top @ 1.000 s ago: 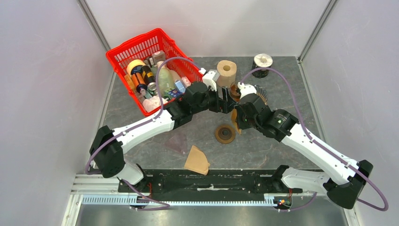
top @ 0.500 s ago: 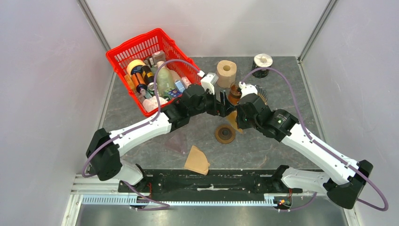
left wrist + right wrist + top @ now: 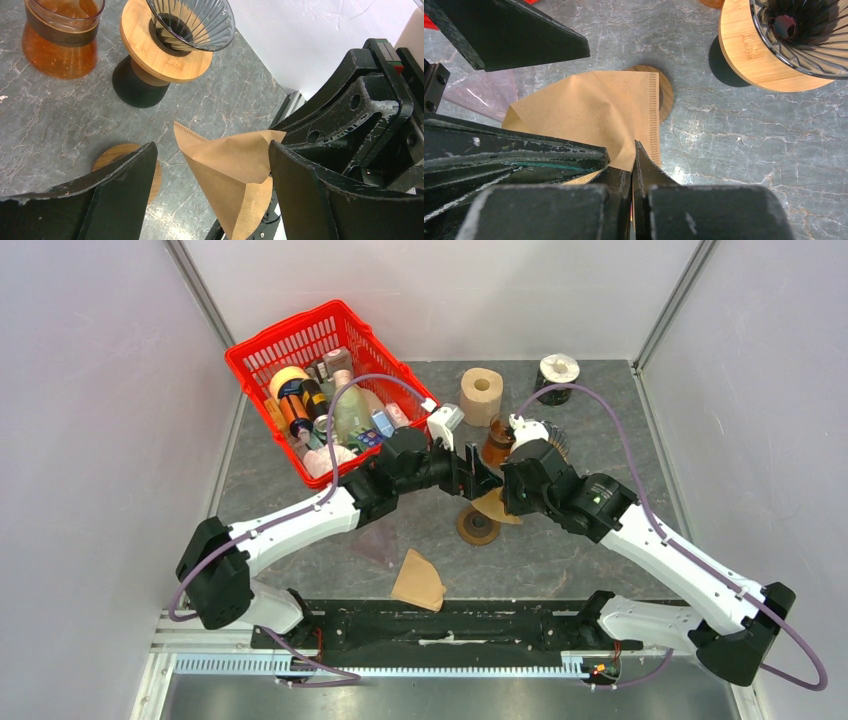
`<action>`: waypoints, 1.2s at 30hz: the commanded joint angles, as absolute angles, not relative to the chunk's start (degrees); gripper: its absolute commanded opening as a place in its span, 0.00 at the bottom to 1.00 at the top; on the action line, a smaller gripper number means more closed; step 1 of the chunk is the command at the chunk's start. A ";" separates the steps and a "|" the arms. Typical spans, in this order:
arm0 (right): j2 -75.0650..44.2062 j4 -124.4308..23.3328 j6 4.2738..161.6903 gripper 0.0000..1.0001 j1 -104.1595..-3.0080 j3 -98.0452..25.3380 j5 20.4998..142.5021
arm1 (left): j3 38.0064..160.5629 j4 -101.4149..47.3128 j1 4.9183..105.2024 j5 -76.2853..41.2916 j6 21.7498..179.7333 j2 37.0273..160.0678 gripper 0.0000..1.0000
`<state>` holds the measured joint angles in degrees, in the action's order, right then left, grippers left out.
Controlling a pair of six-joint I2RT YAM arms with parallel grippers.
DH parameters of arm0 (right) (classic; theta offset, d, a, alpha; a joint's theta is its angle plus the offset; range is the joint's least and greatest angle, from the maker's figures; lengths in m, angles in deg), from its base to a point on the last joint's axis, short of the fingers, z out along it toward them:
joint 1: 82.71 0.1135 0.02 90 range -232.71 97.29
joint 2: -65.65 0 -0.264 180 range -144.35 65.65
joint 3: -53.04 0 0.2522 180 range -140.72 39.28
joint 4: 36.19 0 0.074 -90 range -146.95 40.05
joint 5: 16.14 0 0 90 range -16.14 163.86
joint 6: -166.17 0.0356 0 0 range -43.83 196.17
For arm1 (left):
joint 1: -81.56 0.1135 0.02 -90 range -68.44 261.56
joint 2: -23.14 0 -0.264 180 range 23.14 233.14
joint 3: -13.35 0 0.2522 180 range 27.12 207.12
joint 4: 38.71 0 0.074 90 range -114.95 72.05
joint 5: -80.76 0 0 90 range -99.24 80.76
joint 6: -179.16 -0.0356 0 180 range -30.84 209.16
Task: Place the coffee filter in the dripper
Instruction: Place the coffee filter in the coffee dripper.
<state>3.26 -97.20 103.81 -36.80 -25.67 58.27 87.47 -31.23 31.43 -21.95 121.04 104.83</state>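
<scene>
A brown paper coffee filter (image 3: 589, 110) is pinched at one edge by my shut right gripper (image 3: 633, 150) and hangs above the table; it also shows in the top view (image 3: 488, 506). My left gripper (image 3: 212, 150) is open, one jaw on each side of the filter (image 3: 235, 170), its right jaw close to the paper. The dripper (image 3: 192, 22), a ribbed glass cone on a wooden collar with a black base, stands beyond both grippers and is empty. It shows at the right wrist view's upper right (image 3: 804, 35), and in the top view (image 3: 556, 443) the right arm partly hides it.
A round wooden disc (image 3: 478, 526) lies under the filter. A glass carafe with amber liquid (image 3: 60, 35) stands left of the dripper. A second filter (image 3: 418, 580) and a pink plastic bag (image 3: 378, 540) lie nearer. A red basket (image 3: 300, 340) and paper roll (image 3: 481, 390) stand behind.
My left gripper has shifted a little nearer, away from the carafe. The filter in the right gripper now shows wider and flatter between the left jaws.
</scene>
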 commanded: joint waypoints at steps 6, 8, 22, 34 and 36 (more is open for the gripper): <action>4.30 -95.50 105.42 0.00 -36.74 -25.33 57.87 | 84.46 -35.64 30.58 -25.50 117.49 100.55 0.89; 4.31 -95.65 105.61 0.00 -36.79 -25.51 57.85 | 83.38 -36.84 30.58 -25.62 116.99 99.51 0.89; 4.74 -94.25 104.47 0.00 -36.74 -25.07 61.22 | 85.12 -36.26 30.15 -22.47 117.89 100.94 0.88; 4.06 -94.72 104.28 0.00 -36.75 -24.58 58.83 | 85.70 -35.40 29.97 -17.25 122.23 98.76 0.88; 3.91 -94.77 104.20 0.00 -36.74 -24.32 58.94 | 86.48 -35.59 29.97 -16.40 123.26 99.35 0.88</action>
